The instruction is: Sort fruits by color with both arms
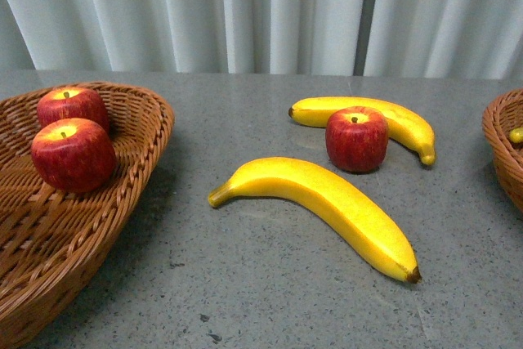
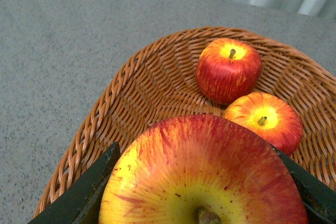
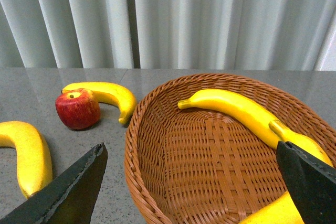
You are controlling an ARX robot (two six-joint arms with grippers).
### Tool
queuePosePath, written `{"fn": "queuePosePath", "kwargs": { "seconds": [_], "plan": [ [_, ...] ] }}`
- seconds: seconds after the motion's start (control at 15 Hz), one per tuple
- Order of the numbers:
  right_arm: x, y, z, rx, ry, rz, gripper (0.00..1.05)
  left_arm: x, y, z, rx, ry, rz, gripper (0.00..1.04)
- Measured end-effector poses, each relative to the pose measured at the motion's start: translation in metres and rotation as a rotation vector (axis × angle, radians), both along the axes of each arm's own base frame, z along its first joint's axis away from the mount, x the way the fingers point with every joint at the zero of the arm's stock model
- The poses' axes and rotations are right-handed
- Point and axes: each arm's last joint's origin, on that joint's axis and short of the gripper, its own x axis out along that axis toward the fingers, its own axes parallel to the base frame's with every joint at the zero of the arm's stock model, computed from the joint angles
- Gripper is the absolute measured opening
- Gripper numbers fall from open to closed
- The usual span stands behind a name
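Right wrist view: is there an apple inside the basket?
No, the basket holds only bananas; the one apple sits outside it on the table.

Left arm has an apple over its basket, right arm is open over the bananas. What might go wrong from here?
1. The held apple in the left gripper hangs over the two apples in the left basket. Released here, it may strike them and bounce toward the rim.
2. The table apple sits close against the rear banana. Picking either may nudge the other, and the apple might roll.
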Motion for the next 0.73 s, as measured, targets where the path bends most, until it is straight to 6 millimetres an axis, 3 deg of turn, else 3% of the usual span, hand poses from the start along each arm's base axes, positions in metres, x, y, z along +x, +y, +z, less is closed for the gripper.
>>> {"fn": "queuePosePath", "kwargs": {
  "seconds": [0.07,0.2,0.27,0.4,0.53,0.73],
  "plan": [
    [0.0,0.0,0.0,0.0,0.0,0.0,0.98,0.0,0.001,-0.002,-0.006,0.012,0.006,0.71],
    [0.0,0.0,0.0,0.0,0.0,0.0,0.98,-0.003,0.0,-0.007,-0.03,0.037,0.011,0.98],
    [0.0,0.0,0.0,0.0,0.0,0.0,0.98,-0.006,-0.003,-0.005,-0.042,0.032,0.002,0.99],
    [0.0,0.0,0.0,0.0,0.0,0.0,0.98,-0.004,-0.018,0.02,-0.055,-0.09,-0.066,0.98],
    [0.0,0.0,0.0,0.0,0.0,0.0,0.98,0.018,-0.044,0.051,-0.04,-0.195,-0.273,0.98],
    [0.0,0.0,0.0,0.0,0.0,0.0,0.98,0.073,-0.094,0.045,0.017,-0.11,-0.613,0.98]
  ]
}}
